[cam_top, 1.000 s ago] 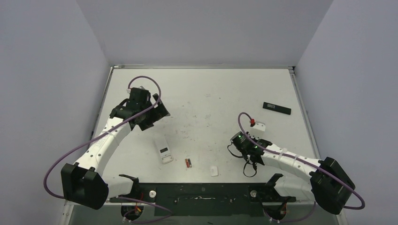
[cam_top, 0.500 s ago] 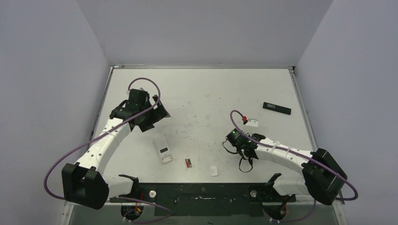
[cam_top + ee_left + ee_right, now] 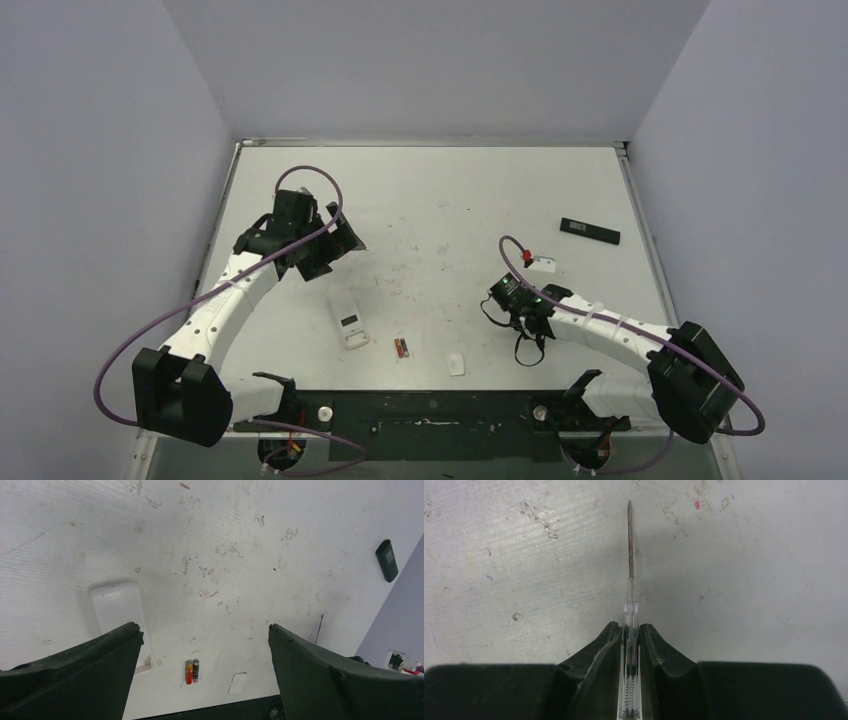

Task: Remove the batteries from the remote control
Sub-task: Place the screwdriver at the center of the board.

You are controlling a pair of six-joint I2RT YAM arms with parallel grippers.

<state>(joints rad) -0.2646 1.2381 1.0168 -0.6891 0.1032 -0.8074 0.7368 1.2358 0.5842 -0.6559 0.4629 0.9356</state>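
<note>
Top view: two batteries (image 3: 401, 348) lay out on the desk (image 3: 450, 190), long axes near-to-far, beside the white remote (image 3: 350, 322) and between both sets of fingers.

Left wrist: the left fingers (image 3: 75, 680) stood wide and empty, cells ahead.

Right wrist: the right fingers (image 3: 594, 652) pinched a screwdriver (image 3: 630, 555) pointing ahead — laying it down likely came next.

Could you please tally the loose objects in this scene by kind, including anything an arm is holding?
Remote controls: 2 (white remote, black remote)
Batteries: 2 (reddish battery, dark battery)
Plastic parts: 1 (small white plastic piece)
Tools: 1 (screwdriver, gripped by the right fingers)
Total: 6
</note>
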